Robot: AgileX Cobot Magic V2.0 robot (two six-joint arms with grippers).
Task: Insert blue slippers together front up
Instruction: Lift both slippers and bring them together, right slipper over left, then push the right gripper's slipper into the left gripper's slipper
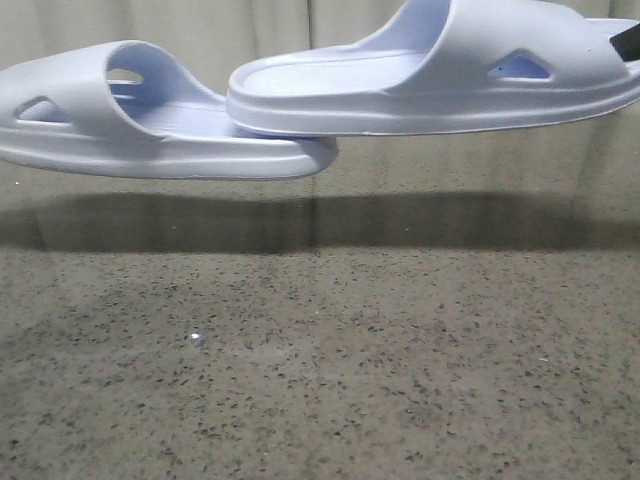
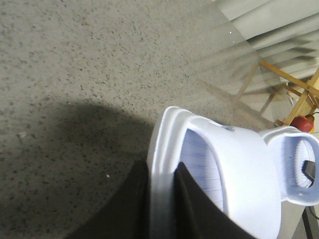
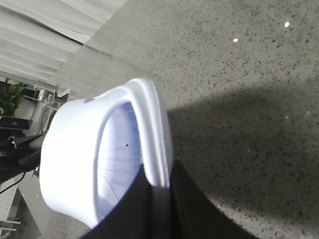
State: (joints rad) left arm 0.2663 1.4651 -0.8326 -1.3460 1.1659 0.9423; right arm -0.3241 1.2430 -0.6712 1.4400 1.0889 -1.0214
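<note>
Both blue slippers hang in the air above the table in the front view. The left slipper (image 1: 150, 130) is level with its strap at the left. The right slipper (image 1: 430, 80) sits slightly higher, and its end overlaps the left one's end near the middle. In the left wrist view my left gripper (image 2: 162, 167) is shut on the sole edge of its slipper (image 2: 234, 169), and the other slipper (image 2: 296, 169) shows beyond. In the right wrist view my right gripper (image 3: 159, 169) is shut on the sole edge of its slipper (image 3: 75, 154). A dark bit of the right gripper (image 1: 628, 42) shows at the far right of the front view.
A speckled grey stone table (image 1: 320, 380) lies below, with the slippers' shadow across it. A pale curtain (image 1: 250, 25) hangs behind. Off the table's right end stands a wooden frame (image 2: 294, 94) with a red object (image 2: 301, 123), and off its left end a green plant (image 3: 10, 97).
</note>
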